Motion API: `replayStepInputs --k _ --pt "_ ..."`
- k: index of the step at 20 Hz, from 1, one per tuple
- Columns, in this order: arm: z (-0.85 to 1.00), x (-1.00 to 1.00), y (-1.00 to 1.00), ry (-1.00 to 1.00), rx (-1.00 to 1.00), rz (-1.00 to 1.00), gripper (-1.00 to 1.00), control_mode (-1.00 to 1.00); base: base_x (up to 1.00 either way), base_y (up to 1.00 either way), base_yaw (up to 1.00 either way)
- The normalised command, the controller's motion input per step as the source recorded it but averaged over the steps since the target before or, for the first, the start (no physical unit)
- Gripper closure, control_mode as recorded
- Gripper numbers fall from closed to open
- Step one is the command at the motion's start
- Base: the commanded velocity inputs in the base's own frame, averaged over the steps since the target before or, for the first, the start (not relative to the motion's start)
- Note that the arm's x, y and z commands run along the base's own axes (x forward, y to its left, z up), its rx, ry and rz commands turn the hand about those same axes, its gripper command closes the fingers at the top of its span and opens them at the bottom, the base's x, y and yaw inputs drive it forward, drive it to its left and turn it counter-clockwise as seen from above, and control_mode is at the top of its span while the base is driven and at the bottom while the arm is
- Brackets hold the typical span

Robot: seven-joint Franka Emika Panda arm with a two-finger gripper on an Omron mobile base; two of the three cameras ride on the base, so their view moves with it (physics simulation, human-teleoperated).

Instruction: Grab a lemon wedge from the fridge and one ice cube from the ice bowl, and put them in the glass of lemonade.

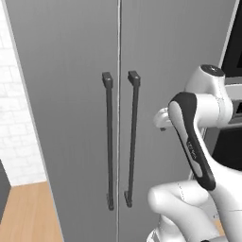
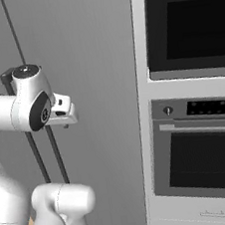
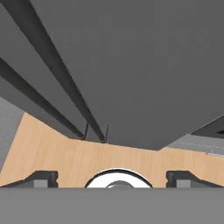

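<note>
The white arm rises from its base in front of the fridge, folds at a dark-jointed elbow, and carries its wrist at about the height of the upper part of the door handles. The hand points down toward the floor: the hand view looks along the fridge's grey front to the light wooden floor below. The gripper shows there as two dark finger tips set far apart at the left and right of the bottom edge, so the jaws stand wide open with nothing between them. In the left base view the hand is mostly hidden behind the forearm, just right of the right-hand handle and close to the door face; whether it touches the door cannot be told.

The fridge has two doors, both closed, meeting at a thin vertical seam. There are two long dark bar handles, one on each door, standing side by side on either side of the seam. To the fridge's right stands a pale column holding two ovens, one above the other, each with a dark glass front. A white tiled wall lies to the fridge's left.
</note>
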Motion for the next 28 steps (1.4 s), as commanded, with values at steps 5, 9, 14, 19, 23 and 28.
replayStepInputs --k 5,9,14,19,23,28 --pt "0.00 0.00 0.00 0.00 0.00 0.00 -1.00 1.00 -0.39 0.57 -0.08" --pt "0.00 0.00 0.00 0.00 0.00 0.00 -1.00 1.00 -0.14 0.67 -0.04" --pt "0.00 0.00 0.00 0.00 0.00 0.00 -1.00 1.00 -0.12 0.14 0.00" --pt "0.00 0.00 0.00 0.00 0.00 0.00 -1.00 1.00 -0.89 -0.20 -0.04" --pt "0.00 0.00 0.00 0.00 0.00 0.00 -1.00 1.00 -0.74 -0.03 -0.03" --pt "0.00 0.00 0.00 0.00 0.00 0.00 -1.00 1.00 -0.08 -0.25 -0.01"
